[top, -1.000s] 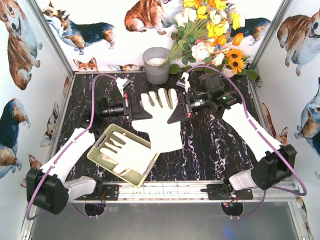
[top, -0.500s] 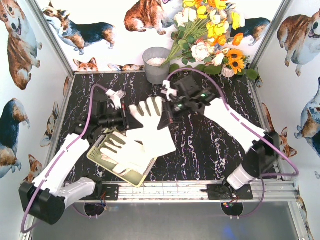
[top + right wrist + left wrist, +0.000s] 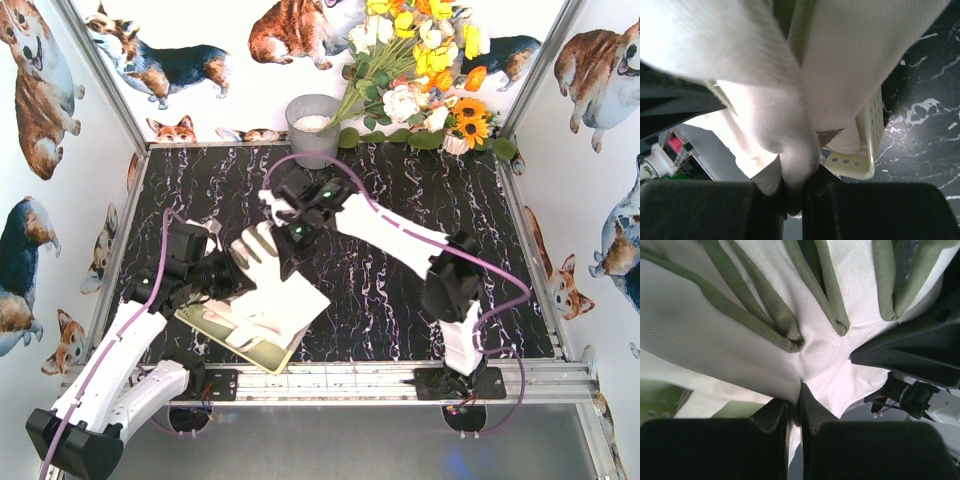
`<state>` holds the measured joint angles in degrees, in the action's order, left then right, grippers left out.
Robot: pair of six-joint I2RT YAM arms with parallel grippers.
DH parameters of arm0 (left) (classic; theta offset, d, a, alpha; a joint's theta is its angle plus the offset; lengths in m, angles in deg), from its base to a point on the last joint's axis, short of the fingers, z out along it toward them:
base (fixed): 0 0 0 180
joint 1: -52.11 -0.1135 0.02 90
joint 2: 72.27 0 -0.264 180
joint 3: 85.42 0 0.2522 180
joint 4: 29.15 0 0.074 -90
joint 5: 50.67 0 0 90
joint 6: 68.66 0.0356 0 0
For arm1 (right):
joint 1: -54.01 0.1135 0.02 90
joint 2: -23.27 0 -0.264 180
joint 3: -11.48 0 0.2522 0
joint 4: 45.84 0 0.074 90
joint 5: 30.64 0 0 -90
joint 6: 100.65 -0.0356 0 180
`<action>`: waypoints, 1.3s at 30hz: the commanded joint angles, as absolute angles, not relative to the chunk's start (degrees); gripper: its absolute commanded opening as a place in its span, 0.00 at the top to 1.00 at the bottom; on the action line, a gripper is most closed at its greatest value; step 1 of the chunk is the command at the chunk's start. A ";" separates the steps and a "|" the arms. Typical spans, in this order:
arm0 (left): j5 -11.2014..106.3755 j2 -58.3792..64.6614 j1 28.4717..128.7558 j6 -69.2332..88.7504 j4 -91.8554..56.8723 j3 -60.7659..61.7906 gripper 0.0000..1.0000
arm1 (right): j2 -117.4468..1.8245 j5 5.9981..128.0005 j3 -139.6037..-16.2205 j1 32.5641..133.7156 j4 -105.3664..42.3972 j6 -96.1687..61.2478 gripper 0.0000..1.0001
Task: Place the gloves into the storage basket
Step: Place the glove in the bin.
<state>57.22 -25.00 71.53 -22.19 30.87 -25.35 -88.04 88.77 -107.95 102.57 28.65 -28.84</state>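
A white glove (image 3: 285,295) hangs spread between my two grippers, over the pale yellow-green storage basket (image 3: 203,320) at the front left. My left gripper (image 3: 232,272) is shut on the glove's left edge; the left wrist view shows its jaws (image 3: 799,390) pinching white fabric below the grey-green edged fingers (image 3: 785,325). My right gripper (image 3: 291,243) is shut on the far edge; the right wrist view shows a fold of glove (image 3: 795,170) squeezed between its jaws, with the basket's perforated corner (image 3: 867,150) just below. Another white glove (image 3: 238,330) lies in the basket, mostly covered.
A grey metal bucket (image 3: 313,130) stands at the back centre beside a bunch of flowers (image 3: 420,70). The table is black marble (image 3: 420,220), walled by corgi-print panels and metal posts. The right arm (image 3: 400,235) reaches diagonally across the middle.
Both grippers have carried the glove from the table's middle toward the front left, so it now hangs over the basket. The right arm has stretched far to the left.
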 commanded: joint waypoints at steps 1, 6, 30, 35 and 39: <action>52.75 -26.54 71.75 -23.27 46.33 -26.44 1.00 | -90.36 83.95 -114.38 103.05 29.75 -23.15 1.00; 50.99 -26.16 71.73 -24.66 50.07 -27.73 1.00 | -92.68 83.13 -114.95 104.46 29.04 -22.01 1.00; 45.88 -24.67 71.79 -27.53 46.22 -37.69 1.00 | -103.68 80.39 -120.79 106.66 26.52 -17.03 1.00; 45.70 -23.36 71.76 -27.31 44.09 -39.73 1.00 | -105.11 81.50 -120.57 106.66 24.92 -17.76 1.00; 43.64 -21.70 71.75 -27.00 45.00 -38.60 1.00 | -105.19 81.48 -120.82 106.66 24.87 -18.04 0.94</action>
<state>47.23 -23.32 71.56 -29.62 34.15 -37.57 -105.48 86.52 -118.24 109.06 29.90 -18.88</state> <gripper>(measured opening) 0.019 0.079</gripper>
